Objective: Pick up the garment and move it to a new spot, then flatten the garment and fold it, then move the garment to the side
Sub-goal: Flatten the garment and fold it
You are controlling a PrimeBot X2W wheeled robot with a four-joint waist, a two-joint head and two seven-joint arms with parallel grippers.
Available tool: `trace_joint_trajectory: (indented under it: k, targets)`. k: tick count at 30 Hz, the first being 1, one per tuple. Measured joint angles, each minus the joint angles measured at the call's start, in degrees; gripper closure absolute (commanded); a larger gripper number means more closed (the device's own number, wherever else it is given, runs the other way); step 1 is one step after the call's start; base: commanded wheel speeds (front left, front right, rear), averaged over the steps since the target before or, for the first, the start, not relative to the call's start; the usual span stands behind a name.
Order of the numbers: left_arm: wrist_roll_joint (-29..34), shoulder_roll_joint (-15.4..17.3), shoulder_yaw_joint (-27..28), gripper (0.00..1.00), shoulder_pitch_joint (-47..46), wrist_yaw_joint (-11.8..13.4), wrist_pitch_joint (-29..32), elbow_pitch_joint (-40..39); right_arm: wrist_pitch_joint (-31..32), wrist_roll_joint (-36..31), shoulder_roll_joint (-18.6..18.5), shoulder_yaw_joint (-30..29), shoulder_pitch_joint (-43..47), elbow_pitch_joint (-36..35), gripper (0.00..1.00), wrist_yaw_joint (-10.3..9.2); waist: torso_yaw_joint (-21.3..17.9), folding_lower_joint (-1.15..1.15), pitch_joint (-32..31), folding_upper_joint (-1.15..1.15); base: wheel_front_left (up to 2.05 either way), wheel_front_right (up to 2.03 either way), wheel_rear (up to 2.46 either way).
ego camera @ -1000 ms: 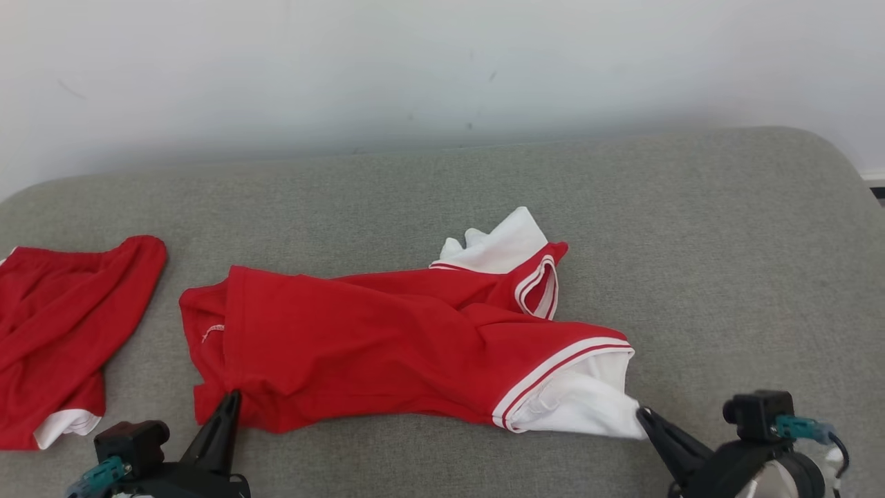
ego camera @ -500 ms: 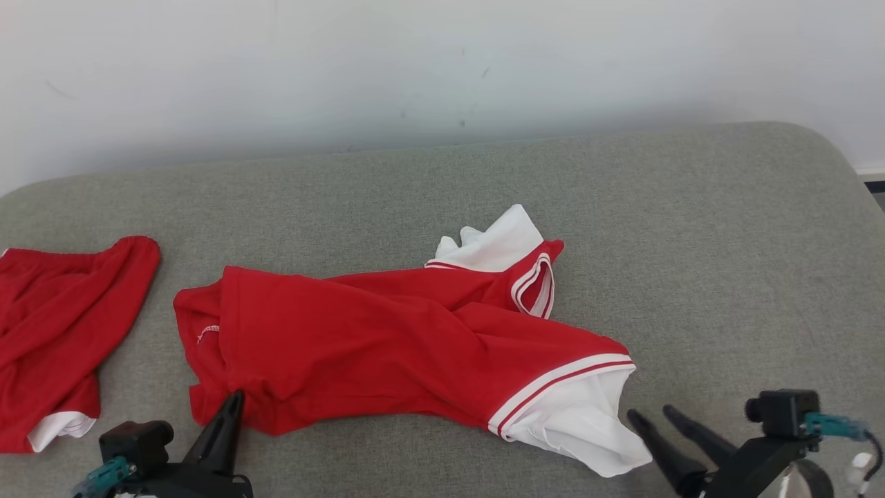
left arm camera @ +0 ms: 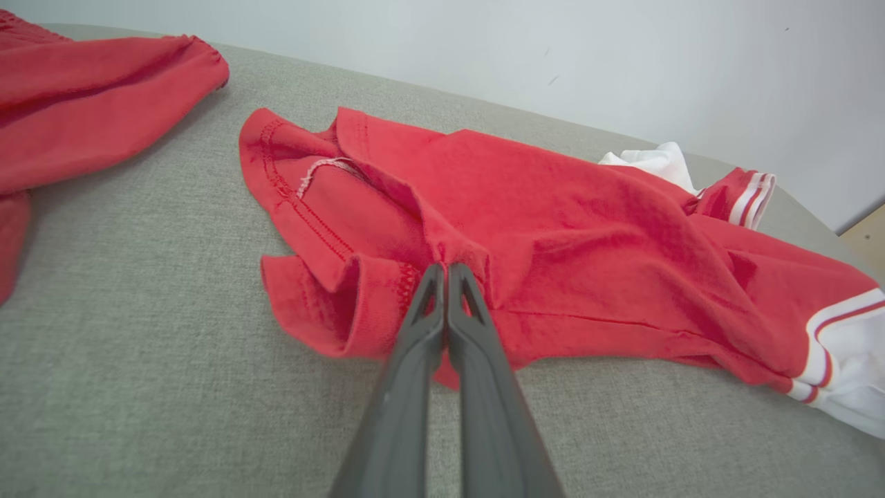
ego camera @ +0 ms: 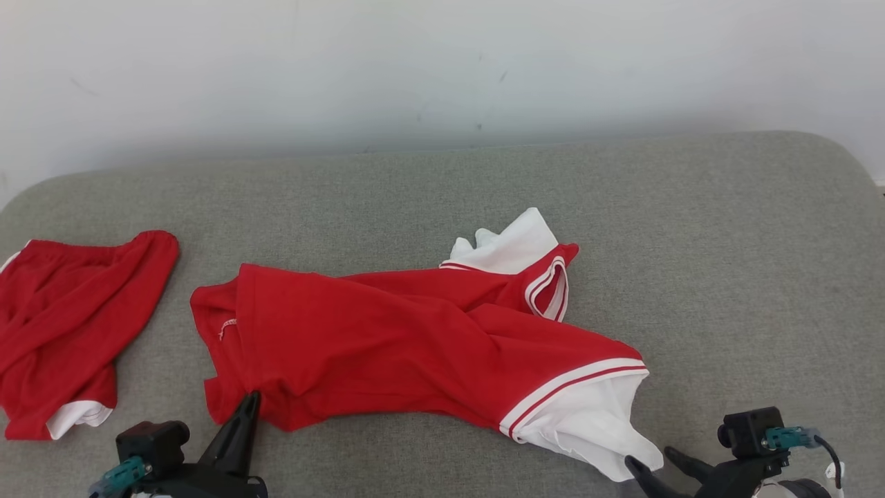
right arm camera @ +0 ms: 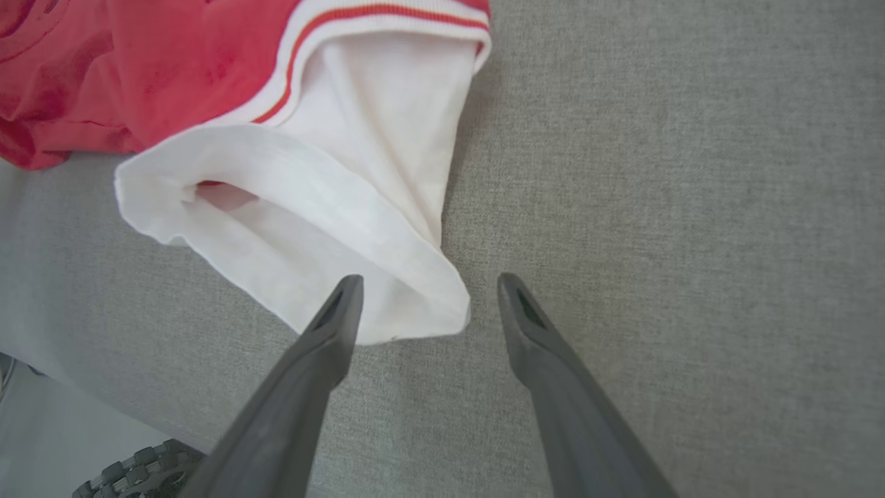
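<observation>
The garment point(ego camera: 415, 342) is a red shirt with white, red-striped sleeve ends, lying crumpled and stretched sideways on the grey cushioned surface point(ego camera: 726, 277). My left gripper point(ego camera: 250, 400) is at its lower left hem. In the left wrist view this left gripper point(left arm camera: 446, 270) is shut on a pinched fold of the garment point(left arm camera: 567, 221). My right gripper point(ego camera: 650, 456) stands open just off the tip of the white sleeve point(ego camera: 588, 422). From the right wrist, the right gripper point(right arm camera: 430, 279) has its fingers spread, the left one at the edge of the white sleeve point(right arm camera: 332, 187), holding nothing.
A second red piece of clothing point(ego camera: 69, 311) lies at the far left of the surface, also in the left wrist view point(left arm camera: 83, 104). A pale wall point(ego camera: 442, 69) rises behind. The surface's front edge and the floor point(right arm camera: 41, 429) are at the right wrist view's lower left.
My right gripper has opened, let go of the white sleeve tip, and drawn back a little. The sleeve now lies loose. The left gripper keeps its hold. The camera shifted slightly.
</observation>
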Motion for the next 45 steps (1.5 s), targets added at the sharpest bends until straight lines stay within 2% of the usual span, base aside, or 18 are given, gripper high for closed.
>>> trace_joint_trajectory:
  k: [3,4,5,6,14,22,23,25,26,34,45]
  targets:
    - [0.07,-0.07,0.14,1.0,-0.01,0.0,0.0,0.03,1.22,-1.23,-0.05,0.71,-0.14,0.7,0.0,-0.57,0.34,0.01,0.32,0.01,0.0,0.0,0.0]
    - [0.07,-0.07,0.21,1.0,-0.01,0.0,0.0,0.08,1.69,-1.69,-0.11,0.92,-0.15,0.89,0.13,-1.01,0.41,0.0,0.37,0.01,0.0,0.0,0.0]
    - [0.07,-0.07,0.21,1.0,-0.01,-0.01,0.0,0.09,1.92,-1.98,-0.24,1.12,-0.15,0.91,0.65,-1.04,0.46,0.0,0.4,0.01,0.0,0.0,0.0]
    - [0.07,-0.07,0.24,1.0,0.0,-0.01,0.0,0.1,1.92,-2.35,-0.33,1.16,-0.17,0.87,1.0,-1.07,0.49,0.0,0.43,0.0,0.0,0.0,0.0]
    - [0.07,-0.11,0.53,1.0,0.01,-0.46,0.0,0.23,1.68,-4.35,-0.73,1.4,-2.64,0.13,1.0,-1.98,0.65,0.0,0.76,0.0,0.0,0.0,0.0]
    - [1.45,1.49,0.68,1.0,-2.44,-0.46,0.42,-1.88,-2.71,-7.36,-1.22,-0.33,-9.89,-1.68,1.0,-2.99,1.47,0.0,1.46,0.0,0.0,0.0,0.0]
    - [1.89,1.97,-0.21,0.91,-2.61,-0.75,1.54,-1.78,-2.96,-7.4,-1.21,-0.36,-10.15,-1.67,1.0,-2.99,1.67,0.0,1.51,0.0,0.0,0.0,0.0]
    - [1.92,1.98,-1.54,0.44,-2.24,-0.99,3.37,-0.94,-3.48,-7.82,-1.2,-0.35,-10.24,-1.35,1.0,-2.99,2.1,0.0,1.6,0.0,0.0,0.0,0.0]
    - [2.5,2.14,-2.65,0.0,-2.1,-1.03,4.11,-0.63,-3.76,-8.0,-1.19,-0.32,-10.24,-1.1,1.0,-2.99,2.32,0.0,1.64,0.0,0.0,0.0,0.0]
    - [5.54,3.44,-3.22,0.0,-1.11,2.09,4.81,-2.13,-5.38,-8.42,-0.76,-0.04,-10.25,0.94,1.0,-2.99,3.17,0.0,1.56,0.0,0.0,0.0,0.0]
    - [5.87,3.39,-3.35,0.0,-1.4,2.49,6.49,-3.53,-6.84,-8.92,0.02,0.71,-10.42,2.55,1.0,-2.8,2.95,0.0,1.52,0.0,0.0,0.0,0.0]
